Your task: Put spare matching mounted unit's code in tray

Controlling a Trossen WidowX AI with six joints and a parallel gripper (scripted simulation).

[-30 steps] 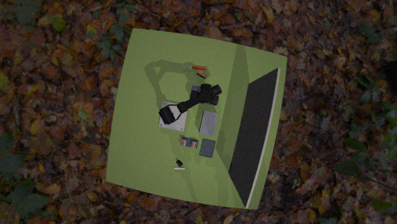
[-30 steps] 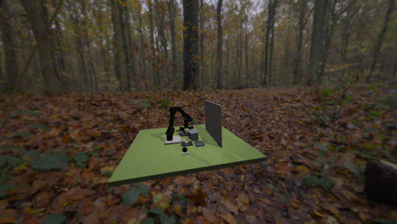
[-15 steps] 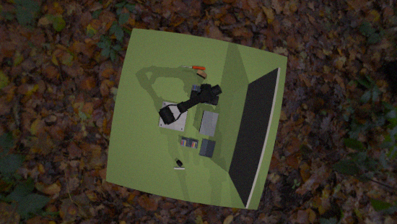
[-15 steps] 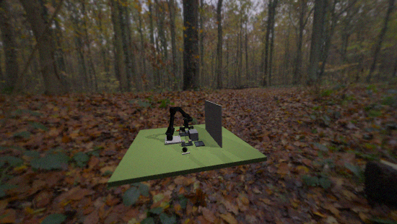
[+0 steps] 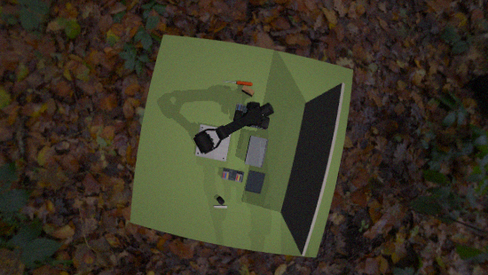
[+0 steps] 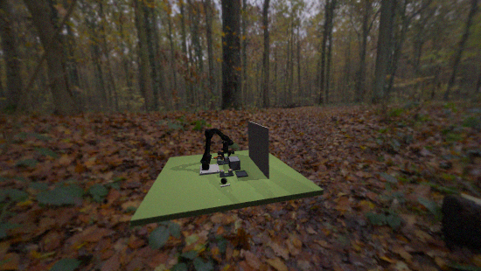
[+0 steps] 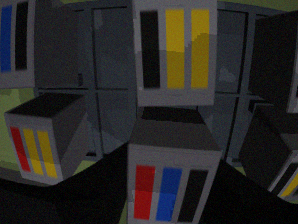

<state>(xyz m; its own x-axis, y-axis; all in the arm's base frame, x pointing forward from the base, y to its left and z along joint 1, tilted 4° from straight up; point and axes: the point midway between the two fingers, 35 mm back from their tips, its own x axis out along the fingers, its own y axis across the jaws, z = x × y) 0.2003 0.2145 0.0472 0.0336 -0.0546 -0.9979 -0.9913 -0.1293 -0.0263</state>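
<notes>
A green table (image 5: 177, 186) sits on leaf-covered ground, with a tall dark panel (image 5: 310, 168) standing upright along one side. The black arm (image 5: 231, 126) rises from a pale base plate (image 5: 220, 154) near the middle of the table and reaches toward the far end, where its gripper (image 5: 248, 116) hangs over a group of small grey spares. Just beside the base plate, on the panel side, stands a grey unit (image 5: 256, 151); next to that lies a dark square tray (image 5: 255, 182), and beside the tray a second set of striped blocks (image 5: 232, 176). A small black object (image 5: 219, 200) with a white strip by it lies nearer the table edge, and an orange-handled tool (image 5: 244, 82) lies past the gripper. In the wrist view the spares stand in a dark rack (image 7: 113, 50), each with three coloured stripes on its face. The red-blue-black spare (image 7: 169, 189) is lowest in that view, between the dark fingers, which are clenched on it. Directly above it stands a black-yellow-yellow spare (image 7: 174, 46); to the left are a red-yellow-yellow spare (image 7: 33, 145) and one showing blue and black stripes (image 7: 16, 36). A further spare (image 7: 286, 176) at the right edge shows a black and a yellow stripe. The gripped spare is at the rack, well apart from the tray.
</notes>
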